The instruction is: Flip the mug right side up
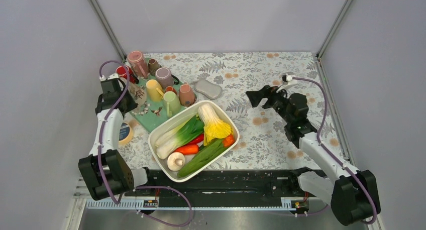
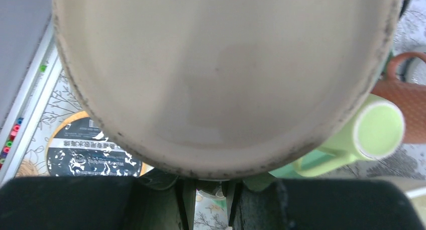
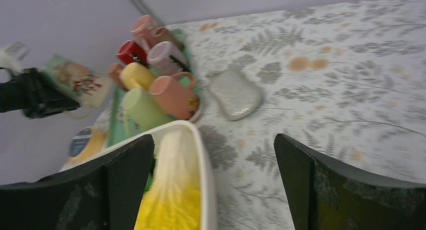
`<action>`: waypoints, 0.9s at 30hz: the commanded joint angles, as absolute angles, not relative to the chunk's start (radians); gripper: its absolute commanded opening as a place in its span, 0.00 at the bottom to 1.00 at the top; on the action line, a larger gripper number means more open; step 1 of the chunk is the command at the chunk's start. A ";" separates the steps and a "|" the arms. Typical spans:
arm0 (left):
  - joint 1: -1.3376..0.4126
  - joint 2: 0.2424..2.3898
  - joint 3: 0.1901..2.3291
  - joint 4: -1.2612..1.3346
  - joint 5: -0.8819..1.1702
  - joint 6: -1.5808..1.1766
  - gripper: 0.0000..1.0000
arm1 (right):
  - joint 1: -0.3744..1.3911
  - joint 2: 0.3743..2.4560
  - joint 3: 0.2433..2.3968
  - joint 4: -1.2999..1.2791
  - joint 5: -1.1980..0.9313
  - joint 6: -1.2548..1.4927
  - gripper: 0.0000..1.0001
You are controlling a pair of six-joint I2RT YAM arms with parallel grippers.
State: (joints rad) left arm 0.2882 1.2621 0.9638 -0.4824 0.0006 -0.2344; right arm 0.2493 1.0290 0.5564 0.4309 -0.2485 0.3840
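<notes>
The mug (image 1: 138,93) is cream with a printed picture on its side. It hangs tilted over the left edge of the green tray (image 1: 150,118), and my left gripper (image 1: 127,95) is shut on it. In the left wrist view its round beige face (image 2: 221,74) fills most of the frame above the nearly closed fingers (image 2: 188,200). The right wrist view shows the same mug (image 3: 75,80) at the far left, clear of the table, gripped by the black left gripper (image 3: 55,102). My right gripper (image 1: 252,98) hangs open over the patterned table, right of the tub, with nothing between its fingers (image 3: 125,180).
Several mugs stand on the green tray, among them a light green one (image 2: 377,129) and a pink one (image 3: 173,95). A white tub (image 1: 166,127) of vegetables sits in the middle. A grey pouch (image 1: 208,89) lies behind it, and a tape roll (image 1: 124,133) lies left.
</notes>
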 commanded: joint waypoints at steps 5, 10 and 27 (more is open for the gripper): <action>0.300 1.162 1.081 -0.455 0.223 -0.256 0.00 | 0.576 1.289 0.789 0.631 -0.336 0.644 0.99; 0.301 1.147 1.143 -0.519 0.312 -0.262 0.00 | 0.683 1.549 0.958 0.845 -0.378 0.845 0.99; 0.170 1.136 1.209 -0.545 0.616 -0.433 0.00 | 0.763 2.006 1.394 0.888 -0.387 1.151 0.99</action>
State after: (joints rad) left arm 0.2127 1.1740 1.1385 -0.6662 0.4786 -0.3725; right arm 0.7547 1.9751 1.3216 0.8715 -0.3866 1.0775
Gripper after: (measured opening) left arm 0.253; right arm 0.988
